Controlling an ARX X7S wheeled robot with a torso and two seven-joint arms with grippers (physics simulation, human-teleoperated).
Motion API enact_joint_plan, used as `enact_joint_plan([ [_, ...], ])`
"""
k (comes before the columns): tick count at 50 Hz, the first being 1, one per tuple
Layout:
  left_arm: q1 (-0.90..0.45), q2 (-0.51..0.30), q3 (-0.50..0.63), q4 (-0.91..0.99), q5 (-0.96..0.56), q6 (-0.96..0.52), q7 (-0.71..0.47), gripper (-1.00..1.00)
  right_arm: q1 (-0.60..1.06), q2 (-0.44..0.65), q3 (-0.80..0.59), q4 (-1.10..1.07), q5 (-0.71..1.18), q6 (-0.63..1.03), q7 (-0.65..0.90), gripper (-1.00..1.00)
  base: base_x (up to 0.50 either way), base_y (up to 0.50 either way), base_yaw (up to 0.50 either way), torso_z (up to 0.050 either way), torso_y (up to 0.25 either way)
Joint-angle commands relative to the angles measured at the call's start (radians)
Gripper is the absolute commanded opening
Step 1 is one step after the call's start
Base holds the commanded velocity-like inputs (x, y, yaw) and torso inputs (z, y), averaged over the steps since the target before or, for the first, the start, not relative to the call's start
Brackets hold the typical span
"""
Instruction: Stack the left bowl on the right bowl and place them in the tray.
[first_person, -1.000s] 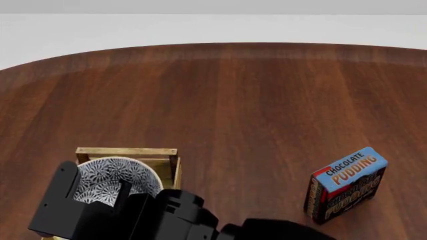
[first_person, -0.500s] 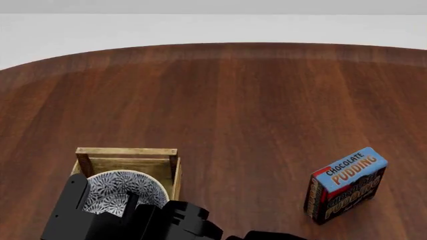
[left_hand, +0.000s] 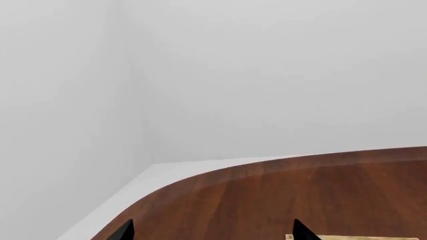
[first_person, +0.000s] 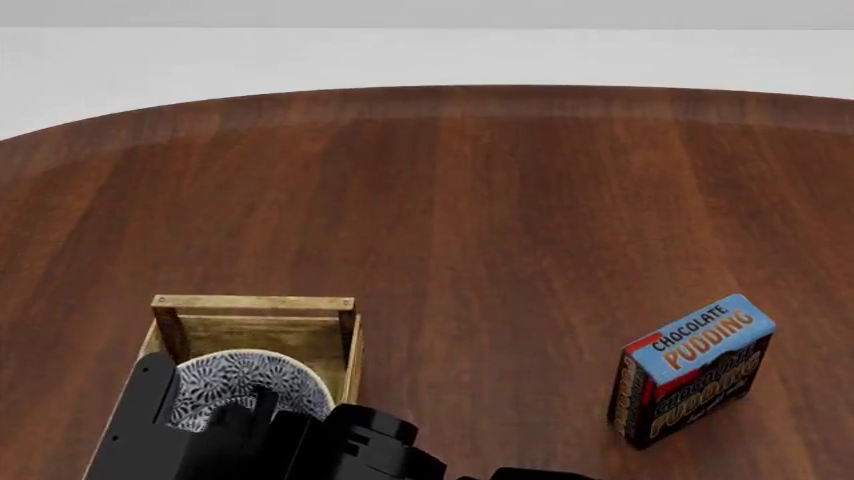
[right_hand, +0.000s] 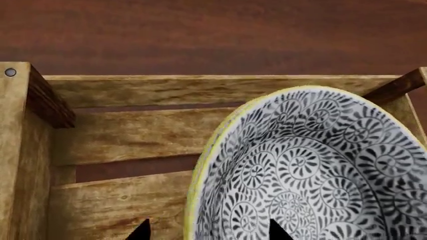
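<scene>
The right gripper (right_hand: 207, 231) grips the rim of the patterned bowl (right_hand: 313, 170), holding it low inside the tray (right_hand: 127, 90) just ahead, ready for release. Whether two bowls are nested cannot be told. The left gripper (left_hand: 210, 231) stands open, holding nothing.

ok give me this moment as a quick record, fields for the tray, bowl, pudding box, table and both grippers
tray: light-wood crate on the table's near left
bowl: patterned, over the tray's slatted floor, tilted; whether a second bowl sits under it cannot be told
pudding box: upright on the table, far right of the tray
table: dark wood
right gripper: fingertips astride the bowl's rim; grip unclear
left gripper: only fingertips show, nothing between them
</scene>
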Motion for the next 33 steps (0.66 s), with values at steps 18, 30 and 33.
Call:
enact_joint_plan([
  [18, -0.019, -0.004, 0.017, 0.006, -0.009, -0.01, -0.011, 1.0, 0.061, 0.0, 0.004, -0.094, 0.023, 0.083, 0.078, 1.0, 0.0, 0.0, 0.0, 0.0, 0.0],
  [30, -0.013, -0.005, 0.015, 0.023, -0.018, -0.01, -0.016, 1.0, 0.154, 0.0, 0.009, -0.316, 0.132, 0.195, 0.233, 1.0, 0.0, 0.0, 0.0, 0.0, 0.0],
  [33, -0.01, -0.006, 0.011, 0.031, -0.022, -0.013, -0.017, 1.0, 0.173, 0.002, 0.011, -0.37, 0.167, 0.225, 0.28, 1.0, 0.0, 0.0, 0.0, 0.0, 0.0],
])
